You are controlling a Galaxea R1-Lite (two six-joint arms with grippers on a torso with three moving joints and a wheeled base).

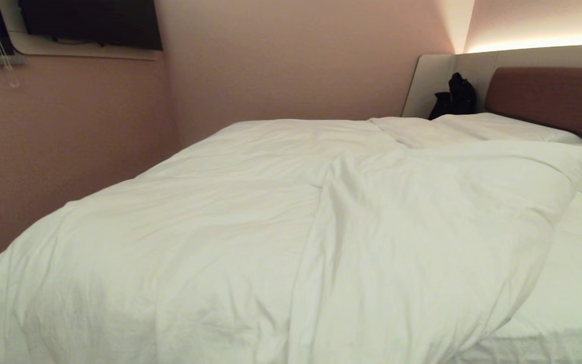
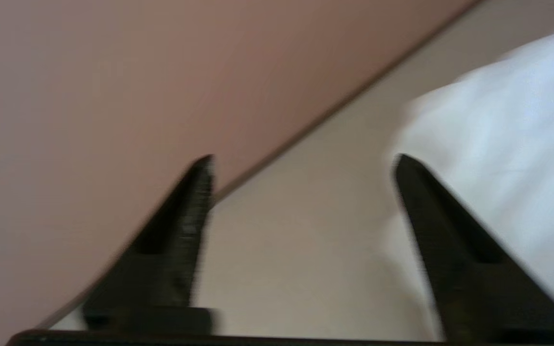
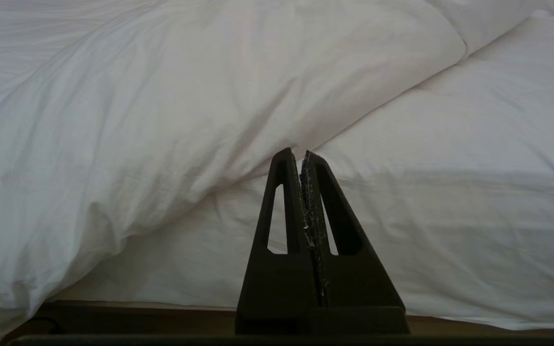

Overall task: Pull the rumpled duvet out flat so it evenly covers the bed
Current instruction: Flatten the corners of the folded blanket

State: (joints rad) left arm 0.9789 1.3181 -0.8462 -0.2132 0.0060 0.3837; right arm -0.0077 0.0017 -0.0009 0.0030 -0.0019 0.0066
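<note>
Spread over most of the bed (image 1: 574, 298) already: duvet (image 1: 250, 237) reaching the far left corner by the wall and hanging over the near left edge, puffy and softly creased. Not yet even, though. Folded back on itself along a diagonal ridge from the middle to the near right, leaving a bare strip of mattress sheet (image 1: 581, 263) exposed down the right side. Judged roughly two-thirds done; left to do, that doubled flap drawn out to the right and the creases smoothed. At the far right, a pillow (image 1: 493, 126) lying against the brown headboard (image 1: 553, 96), with a dark object (image 1: 455, 96) in the corner beyond it, too small to identify. Neither arm visible from the head. Left hand (image 2: 301, 166) spread wide and gripping nothing, off the near left corner of the bed, pink wall and floor ahead, white bedding beside one finger. Right hand (image 3: 302, 156) pressed closed and empty, parked low at the near right edge, facing the seam where duvet meets sheet.
</note>
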